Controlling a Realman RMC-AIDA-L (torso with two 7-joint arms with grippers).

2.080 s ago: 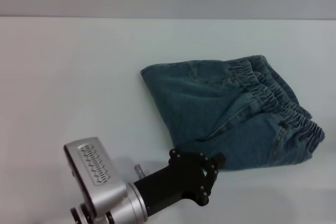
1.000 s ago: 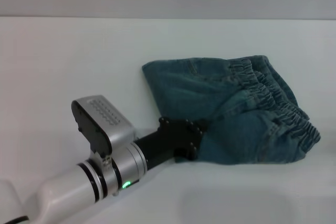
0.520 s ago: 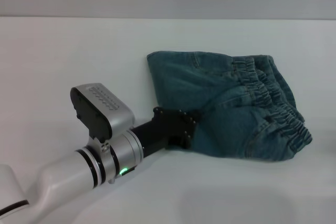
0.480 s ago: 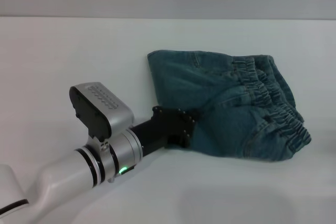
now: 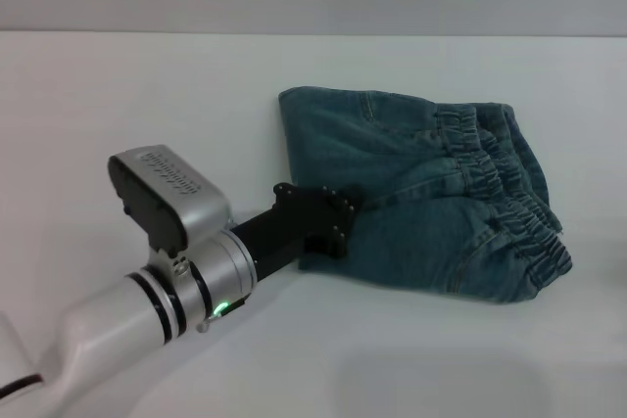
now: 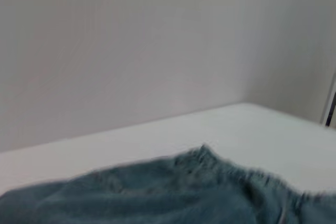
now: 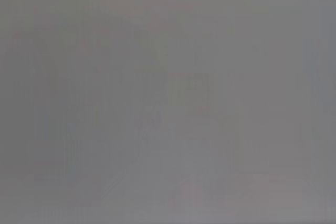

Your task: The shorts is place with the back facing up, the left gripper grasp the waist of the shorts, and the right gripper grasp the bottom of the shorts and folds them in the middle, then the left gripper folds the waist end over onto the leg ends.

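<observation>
Denim of the shorts is met at its near-left edge by the left gripper; whether cloth is clamped cannot be told. Beyond the fingertips the bundle is stretched rightward, the waist farthest off. Plain white table is seen all round. No right gripper is seen.

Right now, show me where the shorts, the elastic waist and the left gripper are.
the shorts (image 5: 392, 232), head view, on the flat denim panel.
the waist (image 5: 495, 168), head view, on the gathered elastic band.
the left gripper (image 5: 348, 217), head view, at the claw tip against the denim.
</observation>
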